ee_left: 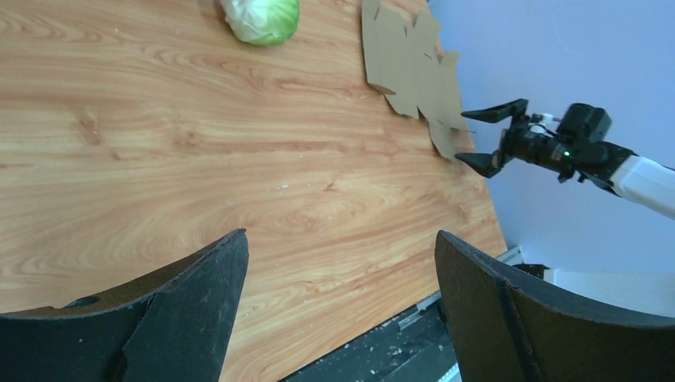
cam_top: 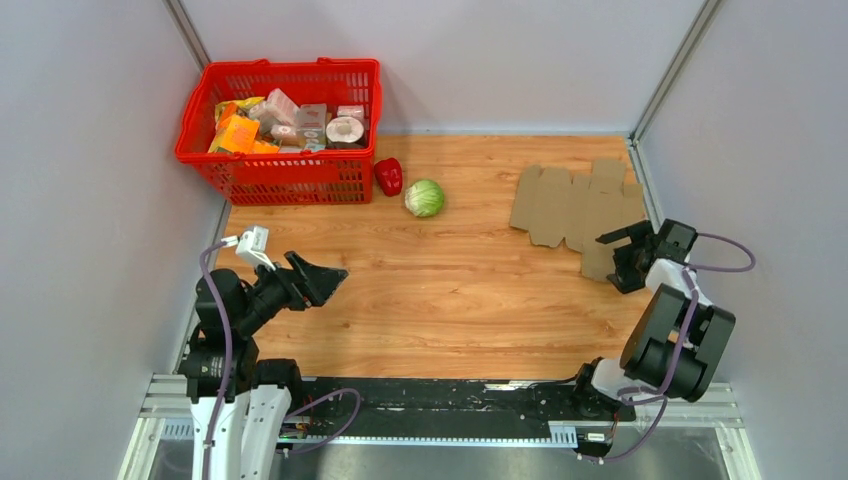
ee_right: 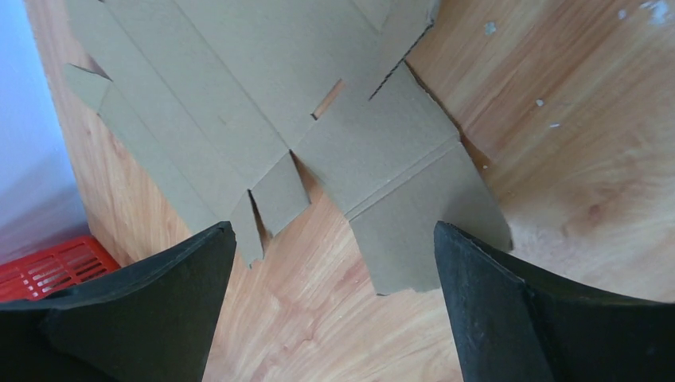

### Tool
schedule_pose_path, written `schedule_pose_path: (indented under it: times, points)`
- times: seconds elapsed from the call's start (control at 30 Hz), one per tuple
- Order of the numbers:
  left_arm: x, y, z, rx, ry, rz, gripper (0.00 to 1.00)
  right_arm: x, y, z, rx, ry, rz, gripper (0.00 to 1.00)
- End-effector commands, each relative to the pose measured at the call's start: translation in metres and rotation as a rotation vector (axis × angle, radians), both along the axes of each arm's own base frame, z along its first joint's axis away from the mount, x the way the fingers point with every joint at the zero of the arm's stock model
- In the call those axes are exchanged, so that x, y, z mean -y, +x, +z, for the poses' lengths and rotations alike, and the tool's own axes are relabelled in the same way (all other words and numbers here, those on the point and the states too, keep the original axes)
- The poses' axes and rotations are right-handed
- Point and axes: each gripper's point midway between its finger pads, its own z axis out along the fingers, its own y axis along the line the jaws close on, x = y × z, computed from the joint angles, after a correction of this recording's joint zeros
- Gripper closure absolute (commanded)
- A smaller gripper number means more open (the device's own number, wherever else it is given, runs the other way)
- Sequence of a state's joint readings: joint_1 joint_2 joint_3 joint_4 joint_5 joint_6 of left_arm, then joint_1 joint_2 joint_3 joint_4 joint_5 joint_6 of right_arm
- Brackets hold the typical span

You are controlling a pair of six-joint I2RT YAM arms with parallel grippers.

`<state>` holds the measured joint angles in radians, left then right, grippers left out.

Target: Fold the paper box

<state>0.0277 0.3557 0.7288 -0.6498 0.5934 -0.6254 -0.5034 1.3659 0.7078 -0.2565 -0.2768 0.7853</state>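
Note:
The paper box (cam_top: 572, 205) lies flat and unfolded on the wooden table at the far right, plain brown cardboard with flaps and creases. It also shows in the right wrist view (ee_right: 318, 127) and in the left wrist view (ee_left: 410, 68). My right gripper (cam_top: 618, 256) is open and empty, hovering just above the box's near edge, with the nearest flaps lying between and just beyond its fingers. My left gripper (cam_top: 325, 279) is open and empty above the table's left side, far from the box.
A red mesh basket (cam_top: 200, 140) with several printed packages stands at the back left. A red pepper (cam_top: 388, 176) and a green cabbage (cam_top: 425, 198) lie beside it. Grey walls close in the table on the left, back and right.

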Motion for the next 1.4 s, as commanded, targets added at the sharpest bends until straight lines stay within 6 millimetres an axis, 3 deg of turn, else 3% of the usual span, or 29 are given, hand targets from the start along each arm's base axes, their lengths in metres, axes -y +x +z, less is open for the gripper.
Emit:
schedule_pose_path:
  times: [0.0,0.17,0.33,0.5,0.63,0.73,1.23,1.37]
  points:
    - [0.009,-0.007,0.005,0.027,-0.055,-0.043,0.06,-0.003,0.024,-0.001,0.078,0.067,0.014,0.04]
    - [0.01,-0.011,-0.004,0.006,-0.055,-0.047,0.07,-0.008,0.03,-0.017,0.086,0.117,0.023,0.2]
    - [0.009,-0.013,-0.01,-0.001,-0.046,-0.045,0.07,-0.005,0.021,-0.007,0.099,0.036,0.037,0.14]
    - [0.008,-0.011,-0.018,-0.016,-0.038,-0.042,0.08,0.022,0.005,0.005,0.014,-0.14,-0.001,0.04]
    - [0.009,-0.012,-0.021,-0.021,-0.027,-0.049,0.08,0.036,0.01,0.005,-0.014,-0.187,-0.012,0.02]
    - [0.008,-0.014,-0.02,-0.023,-0.013,-0.052,0.08,0.036,0.016,-0.009,-0.059,-0.148,0.004,0.02]
    - [0.005,-0.016,-0.025,-0.034,0.02,-0.048,0.09,0.081,0.013,-0.041,-0.19,-0.174,-0.219,0.08]
    - [0.005,-0.016,-0.028,-0.041,0.03,-0.049,0.09,0.083,0.02,-0.041,-0.155,-0.165,-0.242,0.18]
